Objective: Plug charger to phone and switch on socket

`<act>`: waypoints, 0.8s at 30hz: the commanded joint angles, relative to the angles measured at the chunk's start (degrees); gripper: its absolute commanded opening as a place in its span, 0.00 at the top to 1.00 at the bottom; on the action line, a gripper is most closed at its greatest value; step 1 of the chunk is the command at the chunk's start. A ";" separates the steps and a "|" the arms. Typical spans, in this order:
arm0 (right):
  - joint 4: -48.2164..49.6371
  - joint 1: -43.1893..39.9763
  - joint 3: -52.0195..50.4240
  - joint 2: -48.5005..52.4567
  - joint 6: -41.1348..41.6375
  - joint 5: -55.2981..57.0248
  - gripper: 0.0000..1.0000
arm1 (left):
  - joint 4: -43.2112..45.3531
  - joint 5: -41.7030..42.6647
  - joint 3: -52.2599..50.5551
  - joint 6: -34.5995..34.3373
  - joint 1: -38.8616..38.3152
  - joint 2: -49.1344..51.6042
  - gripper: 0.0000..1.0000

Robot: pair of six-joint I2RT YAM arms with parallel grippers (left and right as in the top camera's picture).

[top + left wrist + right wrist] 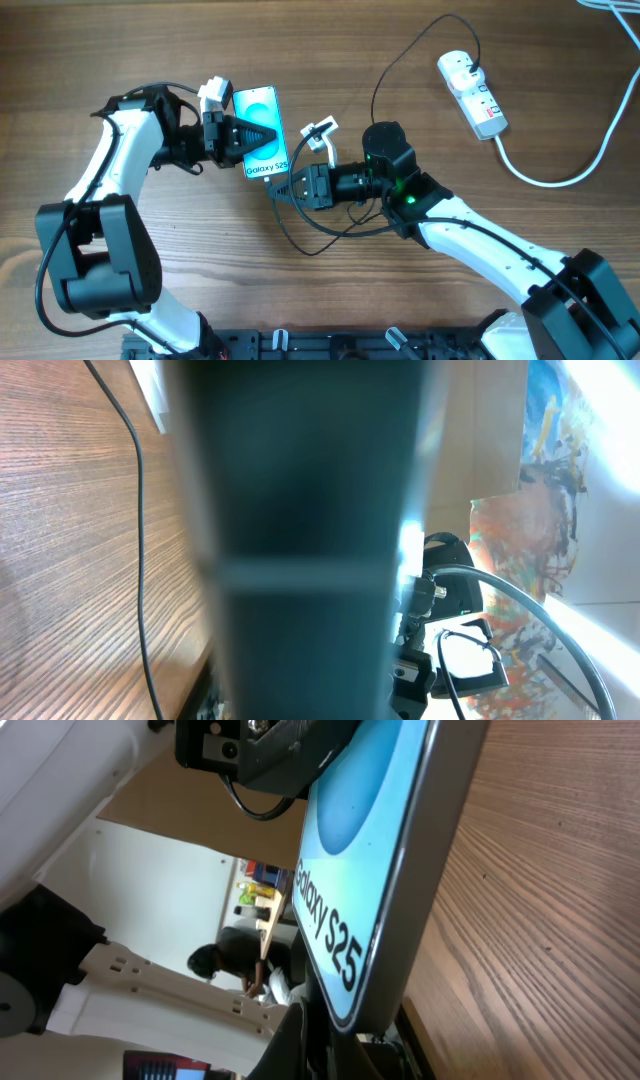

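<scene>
The slim, rigid, slippery teal-screened smartphone [262,105] is clamped across its middle by the left gripper [258,135]. The thin, limp black charger cable [377,90] wants gripping just behind its connector. The right gripper [288,186] sits at the phone's lower end; it is closed on the charger cable.

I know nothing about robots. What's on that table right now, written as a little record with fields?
left gripper: clamped across the phone
right gripper: at the phone's text end, closed on the charger
charger: thin black cable, runs back to the socket
socket: white, at the table far right; switch position unclear
charger in phone: cannot tell
</scene>
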 commanded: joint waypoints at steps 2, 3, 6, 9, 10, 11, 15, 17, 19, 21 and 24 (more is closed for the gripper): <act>0.44 -0.04 -0.26 0.76 1.95 1.40 0.96 | -0.04 1.97 1.29 -0.24 -0.04 -0.87 0.96; 0.50 -0.04 -0.26 0.76 2.14 1.49 0.96 | -0.04 1.97 1.29 -0.07 -0.04 -0.87 0.96; 0.83 -0.04 -0.26 0.76 2.36 1.79 0.96 | -0.02 1.97 1.29 -0.07 -0.04 -0.87 0.96; 1.07 -0.04 -0.26 0.76 2.64 2.08 0.96 | -0.02 1.97 1.29 -0.07 -0.04 -0.87 0.96; 1.18 -0.04 -0.26 0.76 3.02 2.21 0.96 | -0.02 1.97 1.29 -0.07 -0.04 -0.87 0.96; 1.22 -0.07 -0.26 0.76 3.34 2.34 0.96 | -0.02 1.97 1.29 -0.07 -0.04 -0.87 0.96; 1.16 -0.48 -0.26 0.76 3.61 2.43 0.96 | -0.02 1.97 1.29 -0.07 0.02 -0.87 0.96; 1.14 -0.74 -0.26 0.76 3.85 2.43 0.96 | -0.02 1.97 1.29 -0.07 0.07 -0.87 0.96; 1.16 -0.81 -0.26 0.76 4.02 2.45 0.96 | -0.02 1.97 1.29 -0.07 0.07 -0.87 0.96; 1.11 -0.81 -0.26 0.76 4.04 2.45 0.96 | -0.02 1.97 1.29 -0.07 0.07 -0.87 0.96; 0.94 -0.81 -0.26 0.76 4.04 2.47 0.96 | -0.02 1.97 1.29 -0.04 0.07 -0.87 0.96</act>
